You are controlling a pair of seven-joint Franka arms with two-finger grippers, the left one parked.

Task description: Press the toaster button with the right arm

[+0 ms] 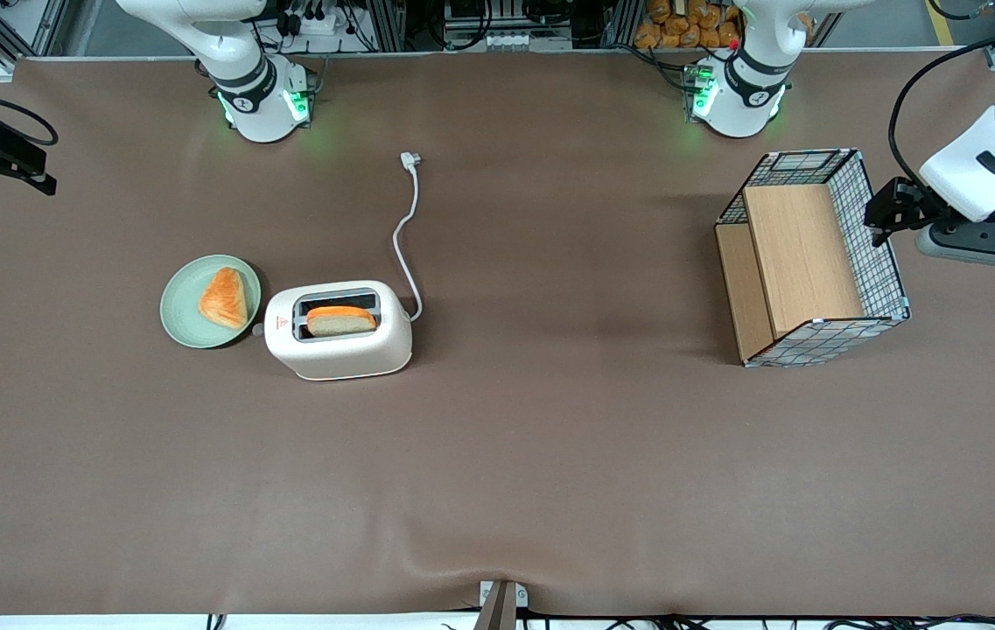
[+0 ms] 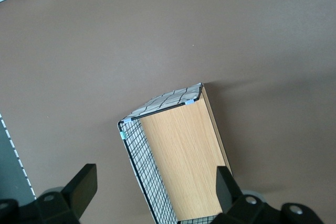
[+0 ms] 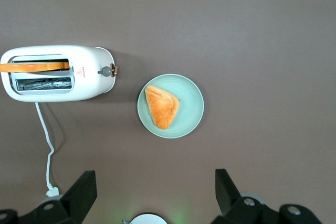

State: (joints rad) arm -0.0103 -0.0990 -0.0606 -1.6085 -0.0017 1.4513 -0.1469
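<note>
The cream-white toaster (image 1: 348, 350) (image 3: 86, 85) stands on the brown table with a slice of bread (image 1: 339, 320) (image 3: 34, 67) in one slot. The toaster button (image 1: 257, 330) (image 3: 106, 70) sticks out of its narrow end, facing a green plate (image 1: 178, 302). My right gripper (image 1: 20, 162) (image 3: 155, 190) hangs high over the table at the working arm's end, well apart from the toaster. Its fingers (image 3: 79, 192) are open wide with nothing between them. In the right wrist view the toaster and button show from above, a good way from the fingertips.
The green plate (image 3: 195, 103) beside the button carries a golden pastry (image 1: 224, 297) (image 3: 161, 106). The toaster's white cord (image 1: 407, 232) (image 3: 46, 140) trails toward the arm bases. A wire-and-wood basket (image 1: 878, 254) (image 2: 178, 150) lies toward the parked arm's end.
</note>
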